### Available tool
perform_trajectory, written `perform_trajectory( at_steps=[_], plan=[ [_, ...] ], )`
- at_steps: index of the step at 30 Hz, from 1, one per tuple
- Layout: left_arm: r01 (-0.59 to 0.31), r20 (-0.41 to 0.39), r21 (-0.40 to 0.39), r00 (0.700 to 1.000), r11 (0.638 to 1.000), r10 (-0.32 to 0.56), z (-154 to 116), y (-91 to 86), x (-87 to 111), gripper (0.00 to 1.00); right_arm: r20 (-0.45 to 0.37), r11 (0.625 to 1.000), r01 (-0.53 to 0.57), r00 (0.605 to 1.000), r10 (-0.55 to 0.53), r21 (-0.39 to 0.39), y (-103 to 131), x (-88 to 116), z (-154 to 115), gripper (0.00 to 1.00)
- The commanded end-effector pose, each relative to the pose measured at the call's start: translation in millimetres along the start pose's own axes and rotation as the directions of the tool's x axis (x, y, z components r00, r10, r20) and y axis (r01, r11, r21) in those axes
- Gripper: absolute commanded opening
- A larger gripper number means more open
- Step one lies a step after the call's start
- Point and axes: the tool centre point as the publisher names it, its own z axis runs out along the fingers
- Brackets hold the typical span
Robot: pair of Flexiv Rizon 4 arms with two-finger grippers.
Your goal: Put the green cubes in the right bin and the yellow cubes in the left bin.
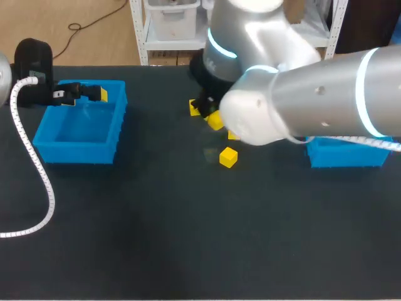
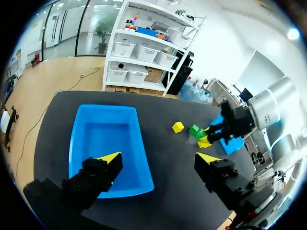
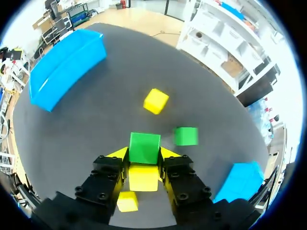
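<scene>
My right fingers (image 3: 168,154) sit narrow on a green cube (image 3: 144,146), tips against two opposite sides. The cube has no long axis and lies square to them. A yellow cube (image 3: 143,178) lies just under the fingers, and a second green cube (image 3: 185,136) lies near, off to one side. Ahead, a loose yellow cube (image 3: 156,100) is turned cornerwise on the surface (image 1: 188,238). My right arm (image 1: 326,94) reaches past the middle, wrist bent down. My left fingers (image 2: 111,159) are spread wide and hold nothing, above the left bin (image 2: 76,143). The right bin (image 1: 348,153) stands well apart.
</scene>
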Motion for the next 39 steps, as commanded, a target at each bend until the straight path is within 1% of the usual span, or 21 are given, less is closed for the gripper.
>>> perform_trajectory(
  at_steps=[1,4,7,12,20,21,22,23,24,32,39],
  plan=[
    [-0.002,0.007,0.013,1.000,1.000,0.002,0,2.4,1.4,1.00,0.042,1.000,0.006,0.999,-0.006,0.003,0,22,-8,0.00],
    [-0.002,0.007,0.013,1.000,1.000,0.002,0,2.4,1.4,1.00,0.016,1.000,0.001,1.000,-0.001,-0.004,5,29,4,0.00],
    [-0.002,0.007,0.013,1.000,1.000,0.002,0,2.4,1.4,1.00,0.002,1.000,-0.002,1.000,0.002,-0.017,8,31,9,0.00],
    [-0.002,0.007,0.013,1.000,1.000,0.002,0,2.4,1.4,1.00,-0.003,1.000,0.027,1.000,-0.027,-0.013,18,27,13,0.00],
    [-0.002,0.007,0.013,1.000,1.000,0.002,0,2.4,1.4,1.00,-0.018,0.996,0.087,0.996,-0.088,-0.024,42,18,23,0.00],
    [-0.002,0.007,0.013,1.000,1.000,0.002,0,2.4,1.4,1.00,-0.021,0.995,0.093,0.995,-0.094,-0.023,44,17,23,0.16],
    [-0.002,0.007,0.013,1.000,1.000,0.002,0,2.4,1.4,1.00,-0.024,0.995,0.097,0.995,-0.098,-0.022,45,17,24,0.37],
    [-0.002,0.007,0.013,1.000,1.000,0.002,0,2.4,1.4,1.00,-0.028,0.994,0.104,0.994,-0.105,-0.020,46,17,24,0.88],
    [-0.002,0.007,0.013,1.000,1.000,0.002,0,2.4,1.4,1.00,-0.028,0.994,0.105,0.994,-0.105,-0.020,47,17,24,1.00],
    [-0.002,0.007,0.013,1.000,1.000,0.002,0,2.4,1.4,1.00,-0.051,0.995,0.093,0.994,-0.094,-0.027,47,18,34,1.00],
    [-0.002,0.007,0.013,1.000,1.000,0.002,0,2.4,1.4,1.00,-0.063,0.993,0.113,0.991,-0.114,-0.021,49,12,45,1.00]
  ],
)
